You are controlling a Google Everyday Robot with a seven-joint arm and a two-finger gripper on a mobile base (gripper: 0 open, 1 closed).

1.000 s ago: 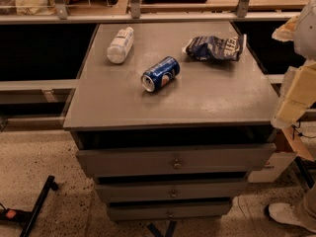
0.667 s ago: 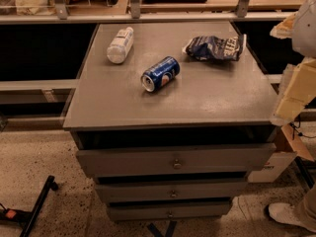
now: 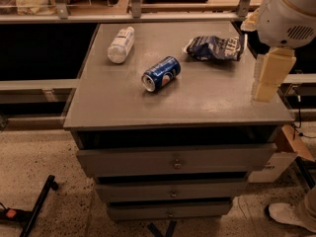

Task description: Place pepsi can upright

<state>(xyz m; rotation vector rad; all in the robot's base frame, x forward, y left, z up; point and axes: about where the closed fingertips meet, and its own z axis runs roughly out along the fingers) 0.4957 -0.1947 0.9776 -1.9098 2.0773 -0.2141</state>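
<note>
Inward from the right my cream-coloured gripper has come since a second ago, and it now hangs over the right edge of the grey metal drawer cabinet. It is wide open. The small dark-blue aluminium pepsi can lies on its side mid-top, well apart from it. Beyond lie a dark-blue foil snack bag on the right and a white plastic bottle on the left.
</note>
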